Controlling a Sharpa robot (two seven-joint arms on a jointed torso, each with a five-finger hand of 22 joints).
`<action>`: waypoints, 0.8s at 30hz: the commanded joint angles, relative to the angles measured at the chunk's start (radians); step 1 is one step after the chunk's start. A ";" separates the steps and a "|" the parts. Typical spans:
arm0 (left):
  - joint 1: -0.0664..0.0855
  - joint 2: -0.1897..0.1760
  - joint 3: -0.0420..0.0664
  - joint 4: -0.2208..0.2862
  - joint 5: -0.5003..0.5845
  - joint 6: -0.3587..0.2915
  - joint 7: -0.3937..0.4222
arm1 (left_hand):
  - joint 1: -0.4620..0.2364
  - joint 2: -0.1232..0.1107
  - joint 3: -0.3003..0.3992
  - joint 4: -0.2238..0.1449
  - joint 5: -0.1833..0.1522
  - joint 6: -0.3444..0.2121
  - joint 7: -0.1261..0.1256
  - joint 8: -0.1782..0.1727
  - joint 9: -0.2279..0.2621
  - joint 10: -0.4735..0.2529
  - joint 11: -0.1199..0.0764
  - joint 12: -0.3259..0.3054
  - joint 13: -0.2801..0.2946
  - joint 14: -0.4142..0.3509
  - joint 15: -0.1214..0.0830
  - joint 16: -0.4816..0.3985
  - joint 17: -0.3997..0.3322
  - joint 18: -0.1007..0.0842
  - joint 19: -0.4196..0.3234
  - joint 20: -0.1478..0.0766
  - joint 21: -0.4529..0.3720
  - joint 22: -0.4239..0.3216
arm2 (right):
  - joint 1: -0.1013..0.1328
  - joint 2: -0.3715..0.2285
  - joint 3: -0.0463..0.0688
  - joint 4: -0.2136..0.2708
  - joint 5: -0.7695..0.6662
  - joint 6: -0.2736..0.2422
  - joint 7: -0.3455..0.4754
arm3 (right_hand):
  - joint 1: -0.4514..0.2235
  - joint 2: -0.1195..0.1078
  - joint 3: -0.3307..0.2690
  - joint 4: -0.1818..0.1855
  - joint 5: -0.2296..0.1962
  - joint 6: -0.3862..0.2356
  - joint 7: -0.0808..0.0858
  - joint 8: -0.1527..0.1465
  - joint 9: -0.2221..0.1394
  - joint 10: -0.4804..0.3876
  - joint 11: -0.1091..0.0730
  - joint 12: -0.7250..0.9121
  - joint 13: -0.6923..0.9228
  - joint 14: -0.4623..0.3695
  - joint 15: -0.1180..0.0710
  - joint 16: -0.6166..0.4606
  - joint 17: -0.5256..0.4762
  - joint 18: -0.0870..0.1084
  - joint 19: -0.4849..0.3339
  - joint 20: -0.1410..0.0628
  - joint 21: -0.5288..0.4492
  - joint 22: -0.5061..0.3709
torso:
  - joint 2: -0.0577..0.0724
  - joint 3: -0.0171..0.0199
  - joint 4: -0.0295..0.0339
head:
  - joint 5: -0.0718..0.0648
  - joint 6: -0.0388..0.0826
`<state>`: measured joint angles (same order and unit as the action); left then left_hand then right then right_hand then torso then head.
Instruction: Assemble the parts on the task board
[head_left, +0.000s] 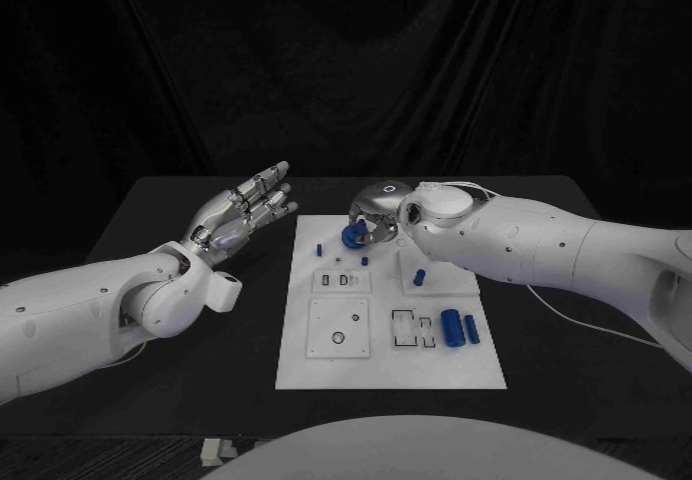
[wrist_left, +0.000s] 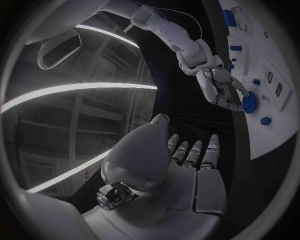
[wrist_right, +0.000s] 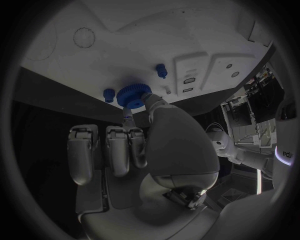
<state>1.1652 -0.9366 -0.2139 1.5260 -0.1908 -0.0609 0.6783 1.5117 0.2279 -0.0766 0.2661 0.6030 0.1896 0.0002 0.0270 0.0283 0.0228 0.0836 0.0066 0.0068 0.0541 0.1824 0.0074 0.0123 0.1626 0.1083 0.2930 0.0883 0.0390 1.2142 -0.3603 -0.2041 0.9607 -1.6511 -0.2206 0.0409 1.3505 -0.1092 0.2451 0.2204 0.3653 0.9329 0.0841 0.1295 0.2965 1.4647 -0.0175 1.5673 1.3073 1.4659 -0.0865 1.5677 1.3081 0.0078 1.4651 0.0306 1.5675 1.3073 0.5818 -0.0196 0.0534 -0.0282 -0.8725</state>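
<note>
— Nearest the head camera: white task board (head_left: 389, 370), near edge bare. Two blue cylinders (head_left: 460, 327) lie side by side on its near right part. What is the right hand doing?

— Right hand (head_left: 378, 215) is over the board's far edge, pinching a blue toothed gear (wrist_right: 132, 94) between thumb and a fingertip; the other fingers hang curled beside it. Gear sits at the far edge of the board, just above or on it — contact is hard to tell from these views.

— Left hand?

— Left hand (head_left: 245, 212) is off the board, past its far left corner, raised, fingers spread, holding nothing.

— Risks?

— My judgement: the pinch is narrow, on the gear's rim. If the gear meets its post tilted, it may jam or twist out of the fingertips. Small blue pegs (wrist_right: 162, 70) stand on the board near the gear; a sideways correction could knock one. The board looks unclamped, so a hard downward press at its far edge might shift it, and the left hand is not bracing it.
</note>
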 joint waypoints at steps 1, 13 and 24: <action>-0.001 0.002 0.001 0.001 0.001 0.014 0.017 | -0.004 -0.006 0.005 -0.001 0.003 0.007 0.002 0.005 0.001 0.000 0.008 0.000 -0.001 0.000 0.005 0.007 0.001 -0.004 0.006 0.000 0.006 -0.001 | -0.005 -0.001 -0.001 -0.005 -0.007 0.031 -0.006 | 0.005 0.007 0.004 -0.003 -0.003 0.010 -0.016 0.000 0.049 0.106 0.000 0.004 0.263 0.105 0.002 0.003 0.263 -0.008 0.106 -0.003 0.003 0.263 | 0.000 0.0000 -0.0011 | 0.001 0.000; -0.002 0.005 0.001 0.001 0.001 0.017 0.016 | -0.004 -0.005 0.006 -0.002 0.004 0.008 0.003 0.005 0.001 0.002 0.010 0.000 0.000 0.002 0.006 0.007 0.001 -0.004 0.007 0.000 0.007 -0.001 | -0.005 -0.007 -0.001 -0.006 -0.007 0.039 -0.016 | -0.003 0.008 0.008 -0.005 -0.012 -0.028 -0.009 -0.030 0.040 0.106 0.004 0.004 0.263 0.105 0.013 0.003 0.263 -0.008 0.106 0.007 0.003 0.263 | -0.001 0.0001 -0.0013 | -0.003 0.000; -0.003 0.003 0.001 0.002 0.001 0.014 0.017 | -0.002 -0.005 0.010 -0.006 0.006 0.014 0.011 0.006 0.002 0.003 0.014 0.000 0.000 0.008 0.008 0.009 0.003 -0.005 0.009 0.000 0.008 -0.001 | -0.006 -0.007 -0.001 -0.007 -0.007 0.048 -0.018 | -0.013 0.004 0.015 -0.007 -0.030 -0.097 -0.004 -0.068 0.011 0.106 0.009 0.004 0.263 0.105 0.022 0.003 0.263 -0.005 0.099 0.018 -0.006 0.260 | -0.001 0.0000 -0.0014 | -0.003 0.000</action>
<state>1.1636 -0.9346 -0.2139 1.5256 -0.1908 -0.0547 0.6775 1.5117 0.2280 -0.0710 0.2605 0.6030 0.2003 0.0109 0.0270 0.0290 0.0233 0.0915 0.0066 0.0068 0.0578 0.1861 0.0113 0.0135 0.1626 0.1083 0.2930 0.0923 0.0390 1.2111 -0.3665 -0.2051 0.9538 -1.6507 -0.1971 0.0374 1.3457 -0.0984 0.2528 0.2135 0.3388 0.8422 0.0789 0.0676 0.3115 1.4678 -0.0145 1.5673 1.3073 1.4659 -0.0720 1.5678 1.3078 0.0077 1.4686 0.0415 1.5664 1.3079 0.5809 -0.0195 0.0520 -0.0324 -0.8725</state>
